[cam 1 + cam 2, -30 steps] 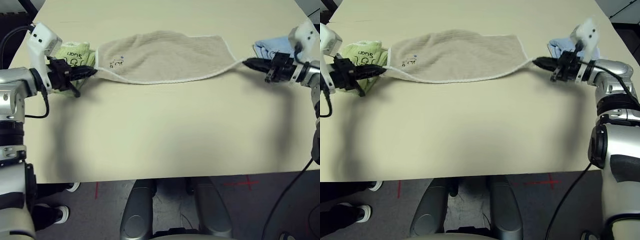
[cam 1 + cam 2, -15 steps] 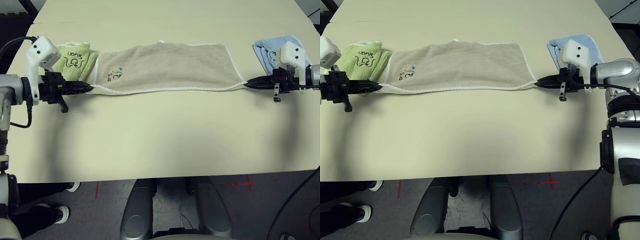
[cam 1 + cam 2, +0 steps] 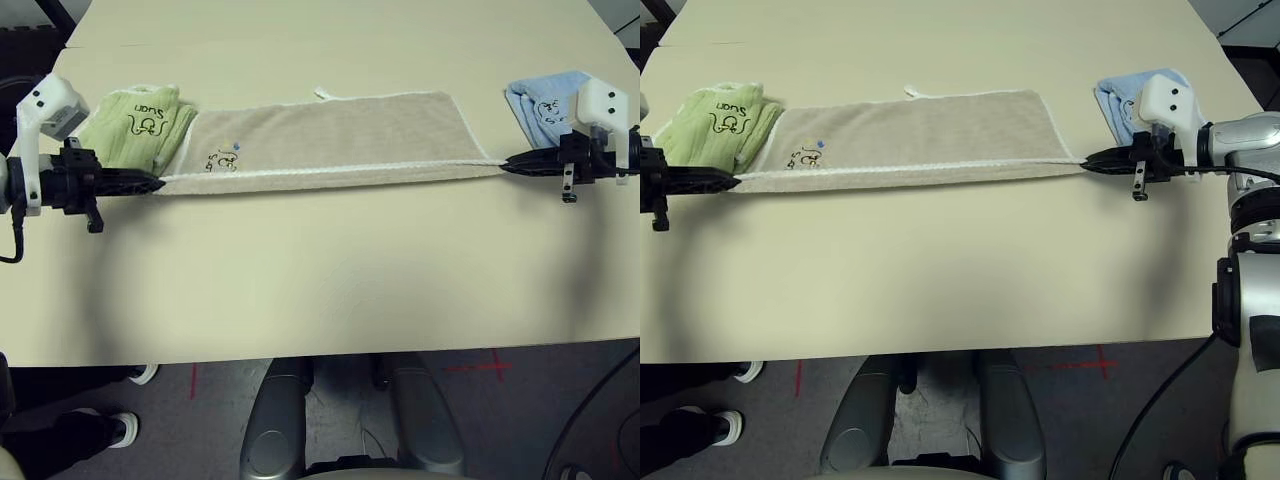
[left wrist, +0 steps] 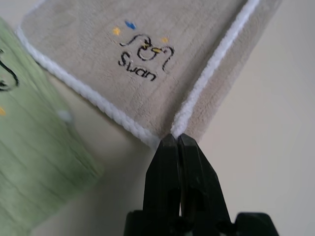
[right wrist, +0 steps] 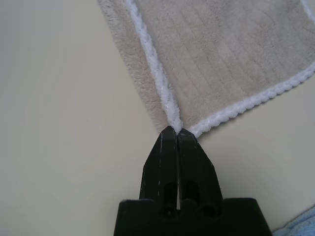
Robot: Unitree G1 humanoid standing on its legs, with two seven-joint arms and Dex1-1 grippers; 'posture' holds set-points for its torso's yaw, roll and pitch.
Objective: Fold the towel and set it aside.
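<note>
Towel (image 3: 330, 135) corners are pinched tight by left gripper (image 3: 155, 181) and right gripper (image 3: 507, 162); three towels: tan, green (image 3: 140, 125), blue (image 3: 545, 100).

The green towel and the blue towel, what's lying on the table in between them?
The beige towel, folded into a long strip, lies between the green towel and the blue towel. The left eye view shows this.
</note>
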